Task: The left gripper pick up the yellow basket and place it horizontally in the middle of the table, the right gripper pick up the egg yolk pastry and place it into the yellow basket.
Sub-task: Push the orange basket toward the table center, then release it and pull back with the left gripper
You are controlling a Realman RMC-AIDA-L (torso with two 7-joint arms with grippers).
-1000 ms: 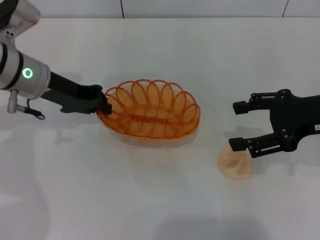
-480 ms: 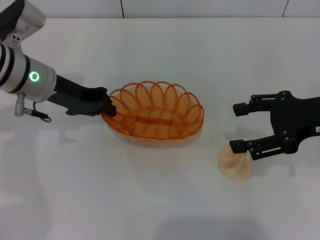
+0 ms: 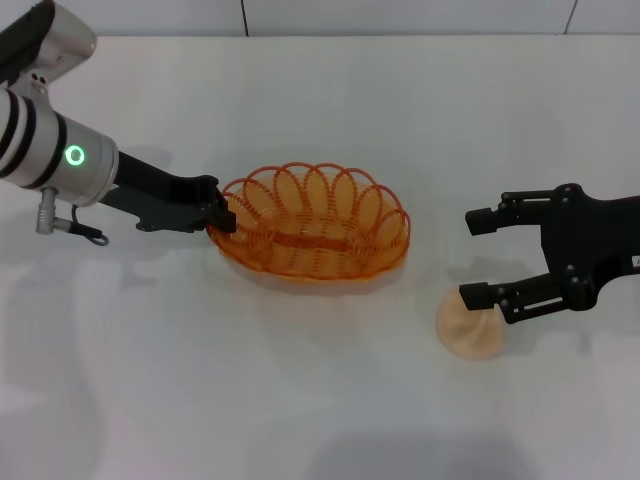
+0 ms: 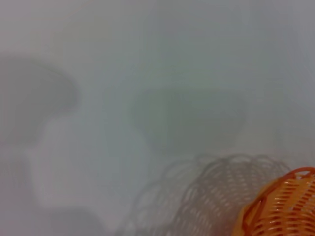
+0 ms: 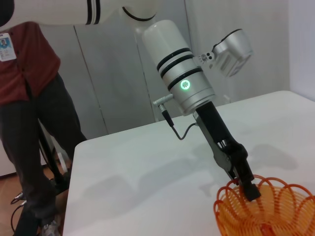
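Cream-beige egg yolk pastry (image 3: pixel 471 325) lay nearest on the white bench (image 3: pixel 300 400), toward the right side. Directly at it, the right hand (image 3: pixel 478 256) hovered with its two fingers spread wide apart; the lower fingertip was over the pastry's top edge, and nothing was gripped. Farther back, near the bench's middle, sat the yellow basket (image 3: pixel 315 222), lying lengthwise across the view. The left hand (image 3: pixel 222 213) was clamped on the basket's left rim loops. In the right wrist view, a person (image 5: pixel 29 113) stood beyond the bench.
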